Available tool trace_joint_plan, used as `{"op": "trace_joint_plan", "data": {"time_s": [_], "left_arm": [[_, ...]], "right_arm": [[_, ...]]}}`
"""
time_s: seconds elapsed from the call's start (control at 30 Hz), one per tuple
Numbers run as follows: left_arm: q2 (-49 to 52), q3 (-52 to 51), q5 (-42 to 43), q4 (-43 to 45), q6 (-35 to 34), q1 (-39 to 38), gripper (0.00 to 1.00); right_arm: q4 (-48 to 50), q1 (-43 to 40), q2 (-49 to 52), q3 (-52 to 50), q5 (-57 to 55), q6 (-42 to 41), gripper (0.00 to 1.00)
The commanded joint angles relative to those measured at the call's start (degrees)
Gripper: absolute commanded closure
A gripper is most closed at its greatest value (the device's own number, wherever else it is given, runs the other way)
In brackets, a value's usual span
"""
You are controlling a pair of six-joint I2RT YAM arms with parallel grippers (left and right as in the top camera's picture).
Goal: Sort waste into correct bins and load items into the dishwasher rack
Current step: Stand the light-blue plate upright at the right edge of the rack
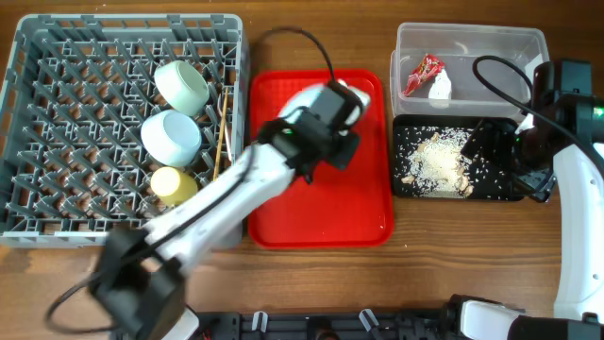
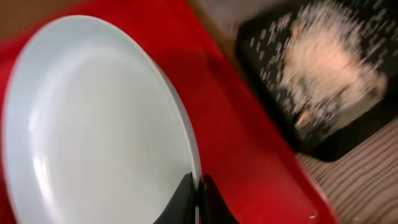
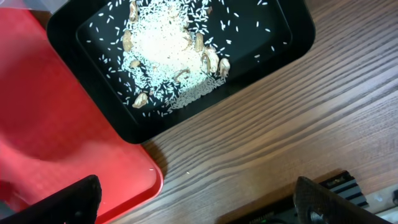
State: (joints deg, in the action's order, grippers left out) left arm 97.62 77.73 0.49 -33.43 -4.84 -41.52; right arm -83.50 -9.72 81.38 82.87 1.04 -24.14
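My left gripper (image 2: 198, 202) is shut on the rim of the pale mint plate (image 2: 93, 124) and holds it over the red serving tray (image 1: 321, 212). In the overhead view the plate (image 1: 307, 99) is mostly hidden by the arm. Two mint bowls (image 1: 181, 85) (image 1: 171, 135), the yellow cup (image 1: 174, 185) and the chopsticks (image 1: 223, 132) sit in the grey dishwasher rack (image 1: 57, 113). The clear tub (image 1: 472, 42) holds the red wrapper (image 1: 423, 74) and white scrap (image 1: 440, 87). The black tray (image 1: 505, 189) holds rice scraps (image 3: 165, 46). My right gripper (image 3: 196, 202) is open and empty over the table, near the black tray. The fork is not visible.
The red serving tray's corner (image 3: 62, 143) lies just left of the black tray (image 3: 280, 46). A cable (image 1: 495, 76) from the right arm loops over the clear tub. Bare wooden table (image 3: 280, 124) lies in front of the black tray.
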Motion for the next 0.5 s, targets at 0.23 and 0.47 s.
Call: {"op": "trace_joint_plan", "data": {"time_s": [0.23, 0.47], "left_arm": [[-15.7, 1.4, 23.6, 0.2, -0.3, 21.5, 0.96], [-11.7, 1.4, 44.9, 0.2, -0.3, 37.8, 0.96]], "right_arm": [[0.1, -0.1, -0.6, 0.3, 0.1, 0.6, 0.0], [0.1, -0.1, -0.6, 0.3, 0.1, 0.6, 0.0]]}}
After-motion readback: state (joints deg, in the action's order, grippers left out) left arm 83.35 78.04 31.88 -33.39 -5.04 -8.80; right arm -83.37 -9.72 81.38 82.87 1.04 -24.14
